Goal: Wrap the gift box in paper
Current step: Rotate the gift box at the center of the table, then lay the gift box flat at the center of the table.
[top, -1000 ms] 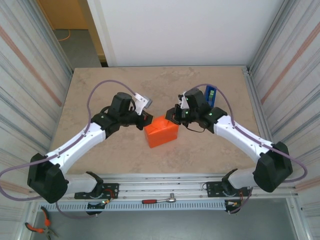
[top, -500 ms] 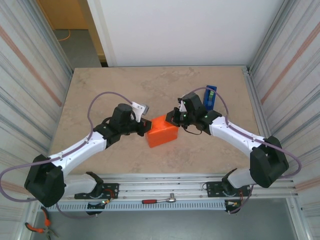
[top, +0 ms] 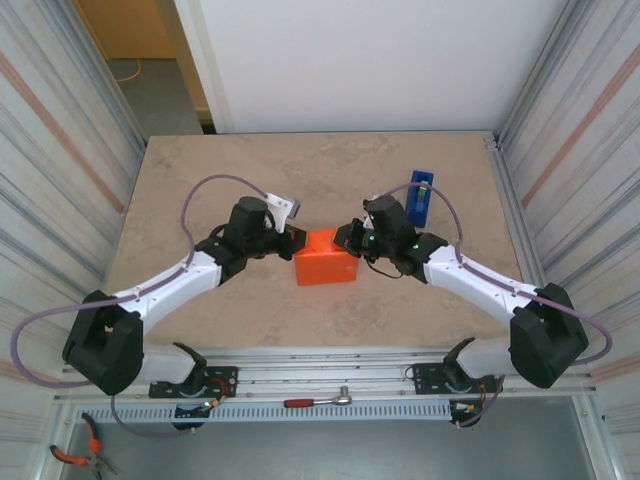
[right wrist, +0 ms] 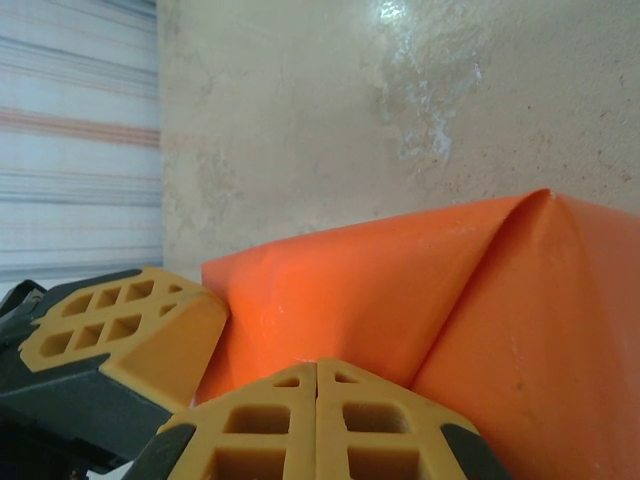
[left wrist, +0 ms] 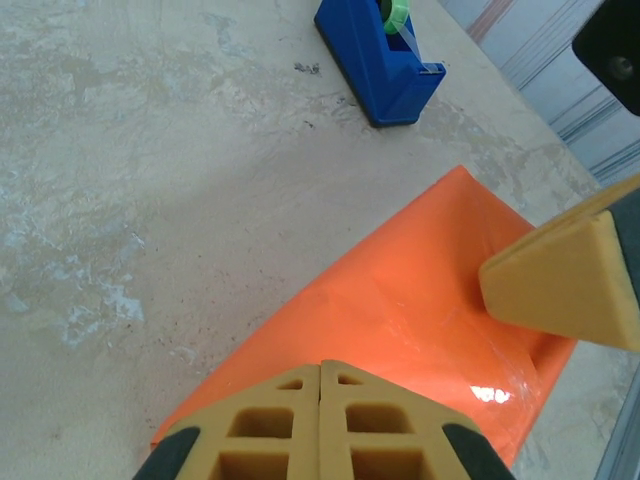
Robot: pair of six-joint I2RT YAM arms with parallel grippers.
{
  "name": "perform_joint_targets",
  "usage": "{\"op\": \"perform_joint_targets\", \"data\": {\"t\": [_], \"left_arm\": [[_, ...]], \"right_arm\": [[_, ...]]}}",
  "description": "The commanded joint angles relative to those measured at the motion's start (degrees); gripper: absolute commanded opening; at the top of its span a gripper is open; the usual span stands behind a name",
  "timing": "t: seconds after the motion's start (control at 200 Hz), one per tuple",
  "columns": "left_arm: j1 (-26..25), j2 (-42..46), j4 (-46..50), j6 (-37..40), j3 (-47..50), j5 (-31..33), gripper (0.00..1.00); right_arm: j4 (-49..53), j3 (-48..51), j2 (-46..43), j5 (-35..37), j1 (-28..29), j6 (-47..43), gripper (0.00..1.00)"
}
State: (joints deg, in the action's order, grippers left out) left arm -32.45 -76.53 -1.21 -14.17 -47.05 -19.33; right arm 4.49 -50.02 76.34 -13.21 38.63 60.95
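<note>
Top view: gift box, covered by the orange paper, sits mid-table, nearer the near edge. Blue tape dispenser stands apart toward the right edge. Left gripper and right gripper meet its opposite ends, both closed, clamping nothing.

Left wrist: closed tips over the paper's end fold; cannot tell if it is taped.

Right wrist: closed tips against the opposite fold.

Risks: unequal pushes could slide or spin the box; hard tips could tear thin paper; untaped flaps may spring open on release.
</note>
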Motion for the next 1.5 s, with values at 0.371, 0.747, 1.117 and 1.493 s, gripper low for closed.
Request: {"op": "perform_joint_targets", "data": {"t": [0.371,0.747,1.117,1.493], "left_arm": [[6.0,4.5,5.1,2.1,-4.4,-3.8,0.21],[6.5,10.4,5.5,-0.2,0.7,-2.9,0.5],[6.6,12.4,6.3,-1.1,3.0,-1.1,0.5],[6.6,15.5,7.0,-4.3,7.7,-2.2,0.66]], "right_arm": [[6.9,-7.3,-2.5,-1.7,-2.1,-4.8,0.08],[12.7,-6.5,-5.1,-6.9,1.0,-10.1,0.09],[12.6,-4.1,-0.9,-7.7,6.9,-9.8,0.0],[11.3,-7.5,1.1,-10.5,4.1,-10.3,0.0]]}}
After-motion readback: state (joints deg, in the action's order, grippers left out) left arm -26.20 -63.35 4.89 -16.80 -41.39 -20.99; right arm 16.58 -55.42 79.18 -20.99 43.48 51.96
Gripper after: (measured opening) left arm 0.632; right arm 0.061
